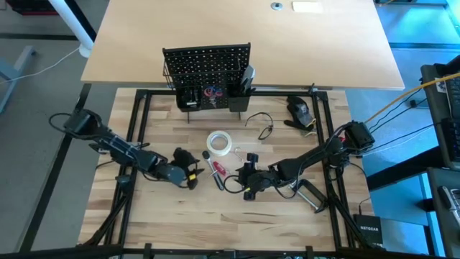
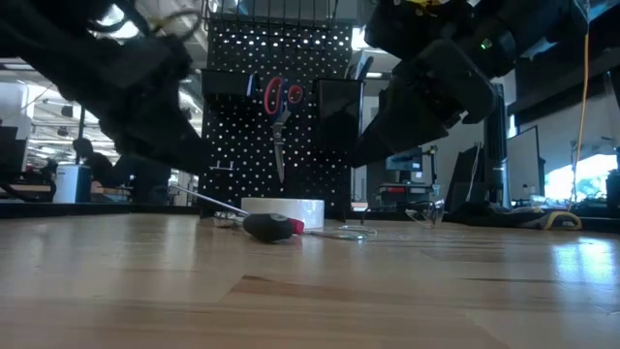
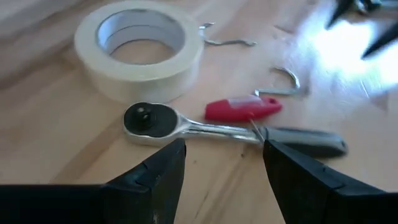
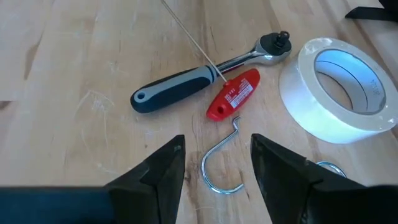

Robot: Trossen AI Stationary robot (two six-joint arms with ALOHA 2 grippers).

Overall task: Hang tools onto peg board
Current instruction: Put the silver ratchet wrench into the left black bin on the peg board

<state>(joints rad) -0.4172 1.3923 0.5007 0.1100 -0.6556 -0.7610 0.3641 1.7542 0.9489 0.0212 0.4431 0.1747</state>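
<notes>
Right wrist view: white tape roll [image 4: 339, 87]

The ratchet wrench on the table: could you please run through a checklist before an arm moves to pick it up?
1. Ratchet wrench lies flat under the red-handled tool's thin shaft: not ok.
2. Left gripper jaws open, facing the wrench shaft: ok.
3. Right gripper jaws open, empty, over the metal hook: ok.
4. Red-handled tool lies against the wrench: not ok.
5. Tape roll apart from the wrench head: ok.
6. Free peg on the peg board: cannot tell.
</notes>
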